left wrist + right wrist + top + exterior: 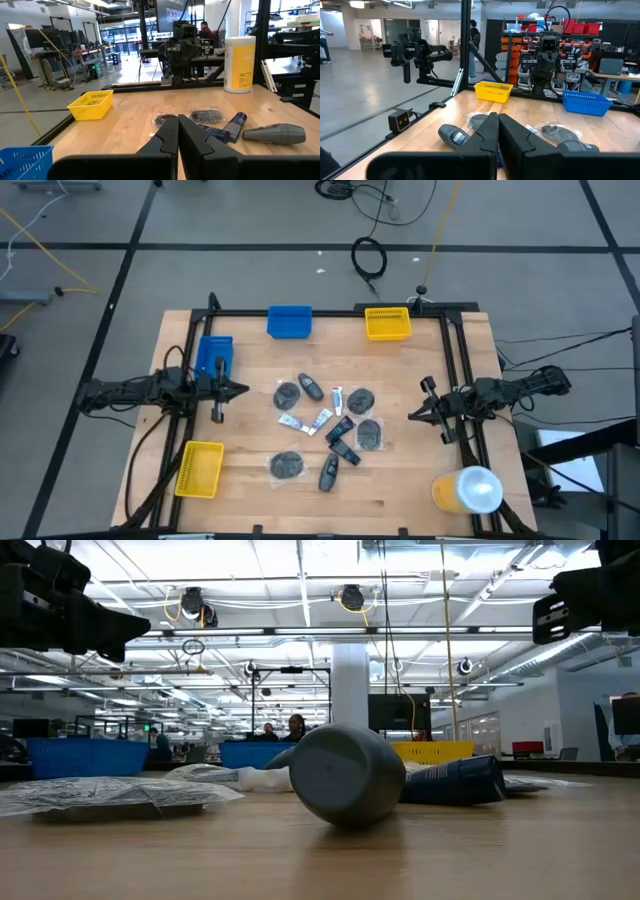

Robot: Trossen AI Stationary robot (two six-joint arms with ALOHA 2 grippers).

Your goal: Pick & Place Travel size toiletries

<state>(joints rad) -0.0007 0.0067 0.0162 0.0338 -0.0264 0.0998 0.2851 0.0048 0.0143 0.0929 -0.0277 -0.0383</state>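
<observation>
This is a big robot lab. It has a wide grey floor (365, 85), bright lights (350, 598) on a high ceiling, shelves (520, 55) full of gear, cables (370, 255) and people (296, 726) at work.

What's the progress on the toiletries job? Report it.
Nothing looks done: the toiletries all lie clustered mid-table, and no item shows in the far blue bin, the far yellow bin or the near yellow bin. Nothing is in hand: the left pincer and right pincer are shut and empty at the table's sides. All picking remains.
</observation>
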